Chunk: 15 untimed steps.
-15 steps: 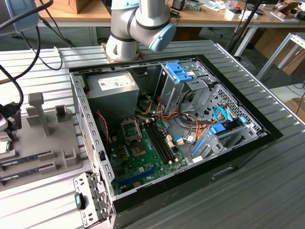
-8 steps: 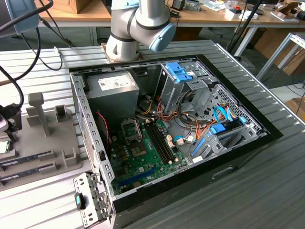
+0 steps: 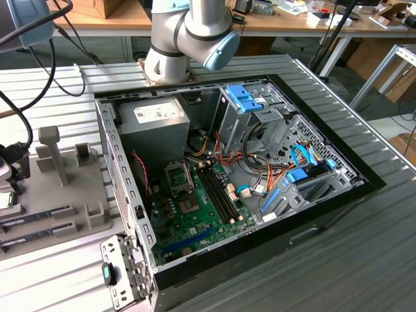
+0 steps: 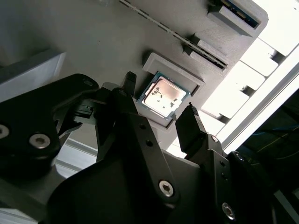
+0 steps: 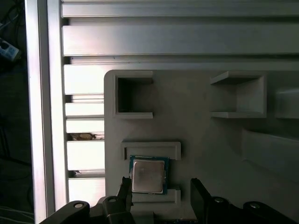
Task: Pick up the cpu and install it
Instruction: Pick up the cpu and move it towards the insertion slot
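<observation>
Exterior view's left: a grey tray [image 3: 78,195] with moulded posts and slots lies on the ribbed aluminium tabletop [image 3: 364,227]. Long dark sticks [image 3: 39,229] lie in its slots, and black cables [image 3: 19,123] hang over this side.

In both wrist views the cpu [image 4: 164,97] [image 5: 148,175] lies flat in a shallow square recess of this tray [image 5: 210,140], silvery top upward, green rim showing. The claw [image 4: 160,95] [image 5: 160,184] hangs over it with its black fingers [image 4: 189,119] spread, one on each side of the chip and neither pinching it.

Centre: an open computer case [image 3: 123,169] lies on the tabletop. Inside it are a grey power-supply box [image 3: 153,127], a green motherboard [image 3: 195,221] and blue-tabbed drive bays [image 3: 250,97]. The arm [image 3: 188,32] rises from behind the case.

Exterior view's right: bare ribbed tabletop, then a metal frame [image 3: 383,68] standing on the floor. Wooden desks [image 3: 117,25] with clutter line the back of the room.
</observation>
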Each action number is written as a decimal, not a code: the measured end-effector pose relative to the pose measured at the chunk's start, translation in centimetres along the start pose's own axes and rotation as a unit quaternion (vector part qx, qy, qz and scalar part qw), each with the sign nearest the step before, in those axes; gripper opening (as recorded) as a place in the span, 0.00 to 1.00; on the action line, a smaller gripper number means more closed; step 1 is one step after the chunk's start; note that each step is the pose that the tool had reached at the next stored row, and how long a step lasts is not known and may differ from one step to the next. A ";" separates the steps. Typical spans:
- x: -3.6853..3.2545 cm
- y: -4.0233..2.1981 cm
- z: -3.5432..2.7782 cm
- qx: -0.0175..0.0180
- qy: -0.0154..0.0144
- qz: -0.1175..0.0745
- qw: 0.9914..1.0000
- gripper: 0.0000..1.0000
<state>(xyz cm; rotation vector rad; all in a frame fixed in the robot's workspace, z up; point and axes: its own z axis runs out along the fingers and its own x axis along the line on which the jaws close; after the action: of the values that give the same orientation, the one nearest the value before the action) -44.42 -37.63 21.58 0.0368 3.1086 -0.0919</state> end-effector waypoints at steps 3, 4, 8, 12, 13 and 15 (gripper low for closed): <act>0.00 0.00 0.18 0.000 0.000 0.000 1.000 0.62; 0.01 0.00 0.21 0.000 0.000 0.000 1.000 0.62; 0.07 0.00 0.37 0.000 0.000 0.000 1.000 0.62; 0.25 0.02 0.57 0.000 0.000 0.000 1.000 0.62; 0.25 0.02 0.60 0.000 0.000 0.000 1.000 0.62; 0.25 0.02 0.64 0.000 0.000 0.000 1.000 0.62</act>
<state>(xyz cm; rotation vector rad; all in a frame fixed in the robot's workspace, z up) -44.65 -37.64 20.93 0.0369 3.1087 -0.0921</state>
